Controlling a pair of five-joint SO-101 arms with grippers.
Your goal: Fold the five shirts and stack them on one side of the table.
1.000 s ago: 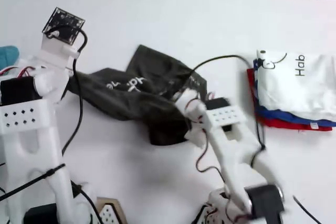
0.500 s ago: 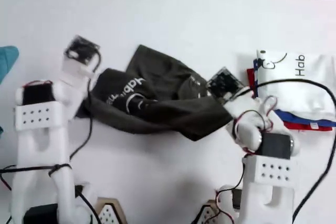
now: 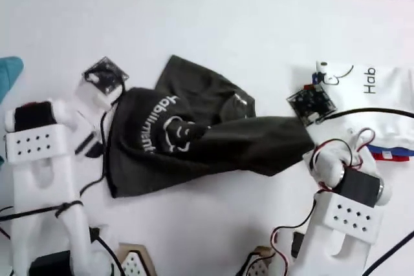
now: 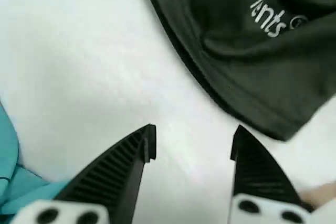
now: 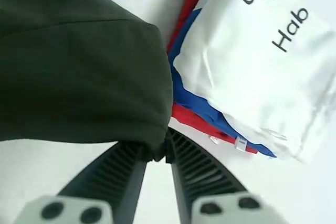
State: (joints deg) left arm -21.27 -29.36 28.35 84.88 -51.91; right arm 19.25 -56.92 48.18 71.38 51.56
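The white table (image 3: 213, 24) carries all items noted. The black cotton shirt with white lettering (image 3: 194, 137) lies unfolded and bunched across the middle of the table, between the two arms, with one portion drawn out as a taut band toward the right arm. At the table's right edge sits a stack of folded shirts: a white shirt with dark print (image 5: 262, 61) on top, a blue shirt (image 5: 185, 90) beneath it, and a red shirt (image 5: 185, 19) at the bottom, their edges showing stepwise. The black shirt's stretched end lies just beside this stack. A teal cloth (image 3: 8, 72) lies at the table's left edge, well apart from the stack. The right gripper (image 5: 157, 150) is clamped on a fold at the edge of the black shirt, jaws pinched tight on the fabric. The left gripper (image 4: 191, 140) stands with jaws spread apart over bare table, holding nothing, just beside the black shirt's hem.
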